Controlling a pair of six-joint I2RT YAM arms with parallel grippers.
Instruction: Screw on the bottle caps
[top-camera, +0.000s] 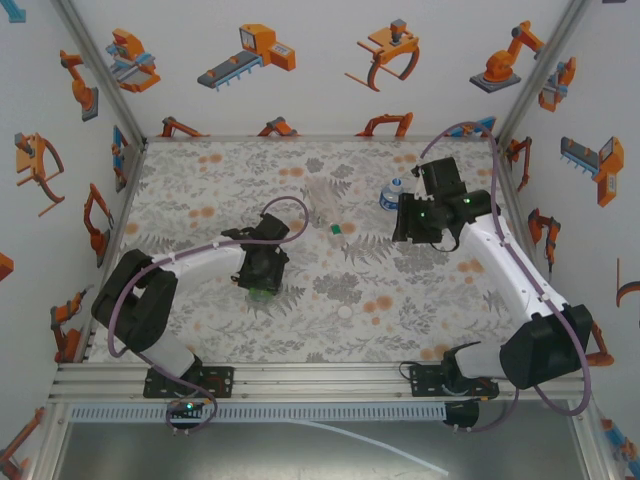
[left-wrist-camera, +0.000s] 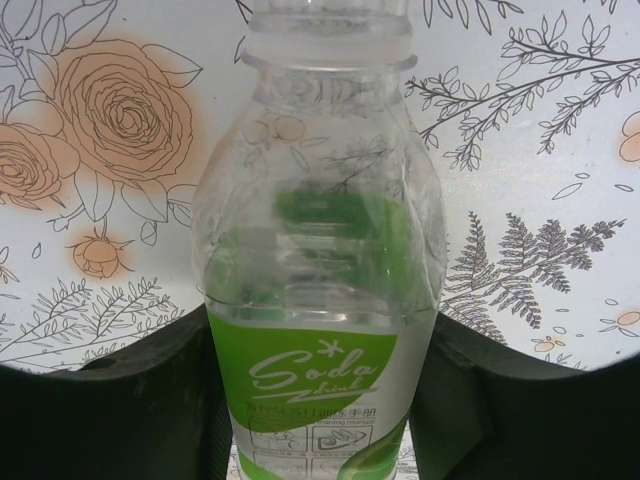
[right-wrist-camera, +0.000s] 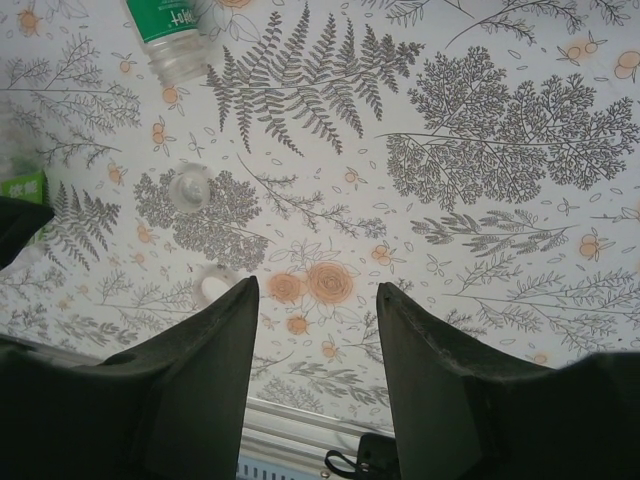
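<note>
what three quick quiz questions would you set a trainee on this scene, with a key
1. True or false: the left gripper is shut on the green-labelled bottle.
2. The right gripper holds: A a green cap; B nothing, its jaws open; C a blue-labelled bottle.
3. In the top view, what colour is the loose cap lying nearest the near edge of the table?
Key: 1 true; 2 B; 3 white.
</note>
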